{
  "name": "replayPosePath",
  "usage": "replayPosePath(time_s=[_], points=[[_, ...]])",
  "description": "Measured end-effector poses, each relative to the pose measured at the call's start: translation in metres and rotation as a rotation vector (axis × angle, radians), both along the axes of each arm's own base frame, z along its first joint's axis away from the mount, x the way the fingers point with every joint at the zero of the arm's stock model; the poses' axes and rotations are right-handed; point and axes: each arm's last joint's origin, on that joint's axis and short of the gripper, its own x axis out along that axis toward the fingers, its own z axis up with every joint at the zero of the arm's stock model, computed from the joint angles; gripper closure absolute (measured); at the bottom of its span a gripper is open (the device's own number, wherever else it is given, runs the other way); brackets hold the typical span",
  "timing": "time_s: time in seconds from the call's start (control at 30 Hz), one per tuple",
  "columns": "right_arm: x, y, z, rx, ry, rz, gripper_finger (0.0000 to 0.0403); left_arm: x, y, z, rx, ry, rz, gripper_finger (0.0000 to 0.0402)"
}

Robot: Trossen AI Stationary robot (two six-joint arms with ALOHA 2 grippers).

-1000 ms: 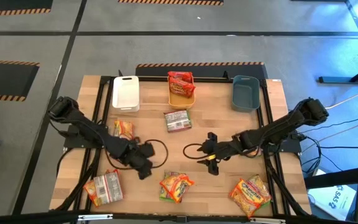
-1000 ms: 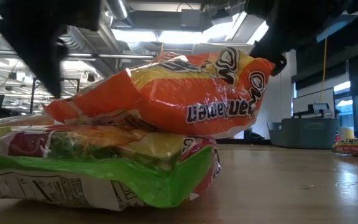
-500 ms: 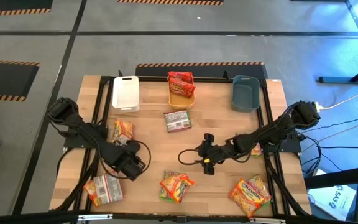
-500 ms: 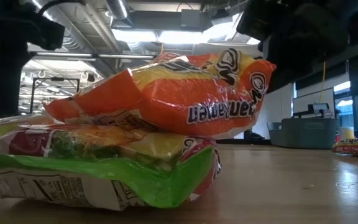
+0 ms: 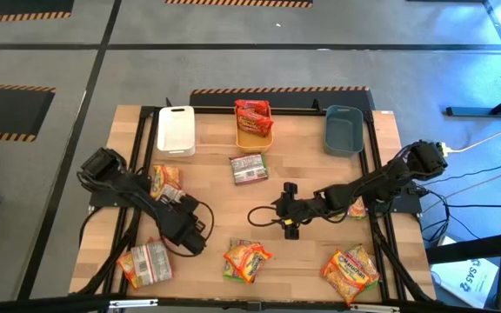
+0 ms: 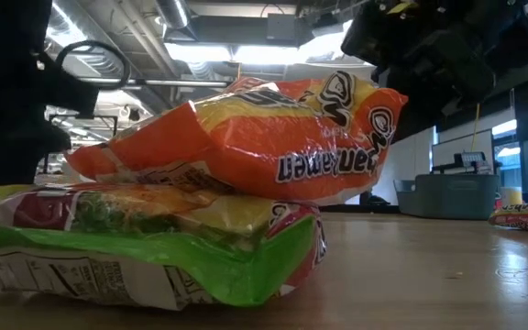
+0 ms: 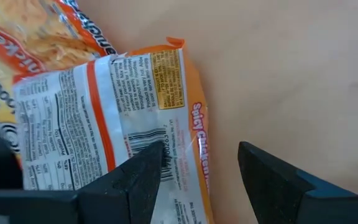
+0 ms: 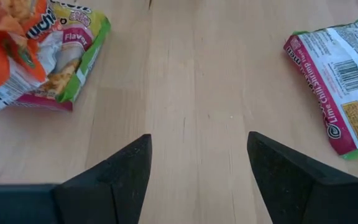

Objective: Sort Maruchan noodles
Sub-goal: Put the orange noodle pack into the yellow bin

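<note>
Maruchan noodle packets lie scattered on the wooden table [image 5: 320, 169]. At the near left a silvery-backed packet [image 7: 110, 118] rests on an orange one [image 5: 149, 263]. My left gripper [image 7: 197, 180] hangs open over the orange edge of another silvery-backed packet, farther back at the left, and points down; whether it touches, I cannot tell. Near the middle of the front edge an orange packet [image 6: 246, 137] lies on a green one [image 6: 154, 247]. My right gripper [image 8: 197, 168] is open above bare wood at mid-table [image 5: 285, 217]. It sits between that pile [image 8: 36, 50] and a green packet lying back up [image 8: 340, 81].
A white bin [image 5: 175, 130], an orange bin [image 5: 255, 132] holding a red packet [image 5: 252, 111] and a grey-blue bin [image 5: 344, 129] line the far edge. More packets lie at the left [image 5: 170, 181], the near right [image 5: 350, 269] and under the right arm [image 5: 355, 209].
My left gripper has sunk toward the table and rolled about its own axis, reaching the left pile farther back. My right gripper has drifted slightly toward the table's left and a little lower. Both have stayed open, and no packet has moved.
</note>
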Motion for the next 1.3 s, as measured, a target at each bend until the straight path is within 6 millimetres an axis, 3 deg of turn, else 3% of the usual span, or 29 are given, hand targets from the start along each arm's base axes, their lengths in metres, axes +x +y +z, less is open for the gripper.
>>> replayPosePath(time_s=[0.23,0.67,0.9,1.3], points=[[0.000,0.000,0.000,-0.007,-0.001,0.002,0.0153,-0.001,0.000,-0.006,0.043,0.048,-0.027,0.0220],[0.001,0.000,0.001,-0.003,-0.010,-0.003,0.0153,-0.003,-0.008,-0.004,0.062,0.043,-0.096,0.0390],[0.000,0.001,0.001,0.000,-0.010,-0.005,0.0153,0.000,-0.012,-0.001,0.047,0.026,-0.119,0.0400],[0.000,0.001,0.001,0.013,-0.010,-0.017,0.0153,0.040,-0.028,0.039,0.064,-0.142,-0.304,0.0401]])
